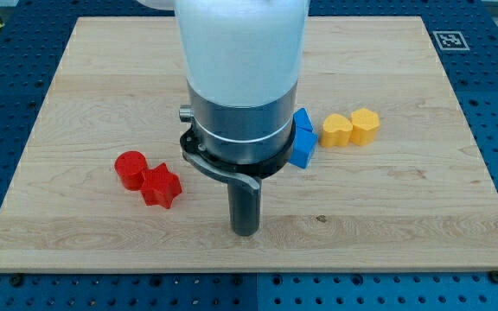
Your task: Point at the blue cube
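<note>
Only one camera view here, so counting first: two red blocks, two yellow blocks, and blue stuff that I can only partly see. The red cylinder (pixel 130 168) is sitting at the view's left, touching a red star-shaped block (pixel 162 186) just to its lower right. Over on the view's right, a yellow heart-shaped block (pixel 336 130) is sitting right against a second yellow block (pixel 365 125), looks roughly hexagonal but I'm not certain. The blue block (pixel 303 138) is peeking out from behind the arm's big grey and white body (pixel 240 78), near the middle of the wooden board (pixel 422 199). It might be one piece or two stacked edges, and I can't tell whether it's a proper cube since most of it is being hidden.

My tip (pixel 245 231) is resting on the board below the arm body, toward the view's bottom centre. The blue block is lying up and to the view's right of it, near but clearly apart, not touching. The red star is off to the tip's left. There's no claw on this rig, just the rod, so nothing is being grasped.

As for writing, no readable text. There's just a black and white square marker tag (pixel 450 39) at the board's top right corner
</note>
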`<state>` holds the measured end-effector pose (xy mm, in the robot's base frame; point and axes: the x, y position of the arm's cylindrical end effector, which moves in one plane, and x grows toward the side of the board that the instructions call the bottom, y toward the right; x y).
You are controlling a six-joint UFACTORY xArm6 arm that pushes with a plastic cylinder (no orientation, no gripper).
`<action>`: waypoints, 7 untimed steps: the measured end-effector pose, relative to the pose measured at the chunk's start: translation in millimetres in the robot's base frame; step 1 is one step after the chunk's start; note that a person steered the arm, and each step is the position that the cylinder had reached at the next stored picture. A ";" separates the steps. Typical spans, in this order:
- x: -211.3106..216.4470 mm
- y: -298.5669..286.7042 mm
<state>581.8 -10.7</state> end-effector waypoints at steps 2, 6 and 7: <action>-11.2 23.5; -63.0 111.6; -77.2 112.1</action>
